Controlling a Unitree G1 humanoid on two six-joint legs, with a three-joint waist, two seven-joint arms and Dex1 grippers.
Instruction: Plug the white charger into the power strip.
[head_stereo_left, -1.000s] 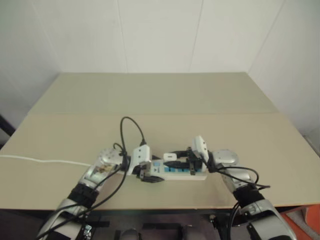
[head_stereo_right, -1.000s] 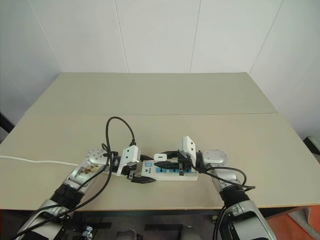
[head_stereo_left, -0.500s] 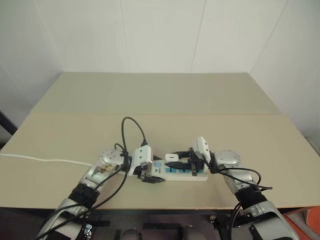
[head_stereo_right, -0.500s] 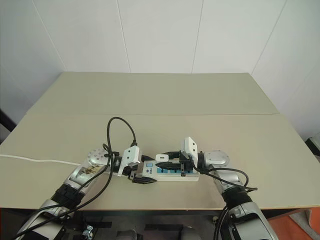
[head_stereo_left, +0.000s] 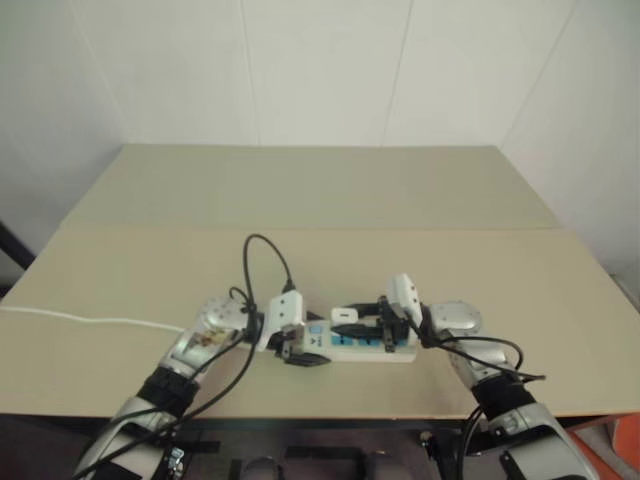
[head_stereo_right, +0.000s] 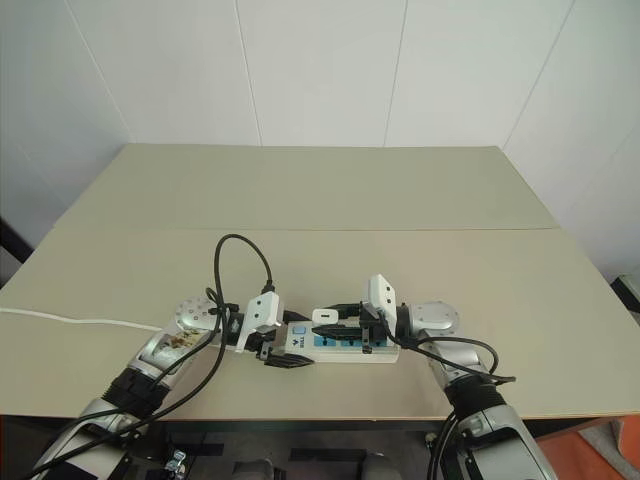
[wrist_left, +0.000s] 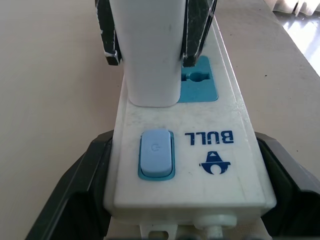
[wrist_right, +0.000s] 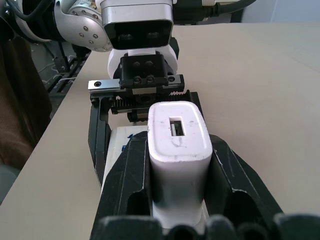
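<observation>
**Charger stood in the strip, both grippers clamped on**

The strip (head_stereo_right: 345, 343) was a long, smooth, white plastic bar with rounded corners. It lay flat on the tan table (head_stereo_right: 320, 200), near the front edge, with its long side running left to right. Its top had a row of blue outlet faces, and at the left end a soft blue push button (wrist_left: 156, 152) and blue printed letters.

The charger (wrist_right: 178, 150) was a small white block with rounded edges and a smooth, shiny skin. It stood upright on the strip, next to the button. Its base sat flat against an outlet, so its prongs were hidden. Its top face had a little slot and pointed up.

The right gripper (wrist_right: 178, 165) pinched the charger, one black finger pressed on each side. The left gripper (wrist_left: 185, 200) held the button end of the strip between its two black fingers, which touched both long sides.

A thin white cord (head_stereo_right: 80, 322) lay on the table, off to the left. A black cable (head_stereo_right: 240, 265) looped up over the left arm.
</observation>
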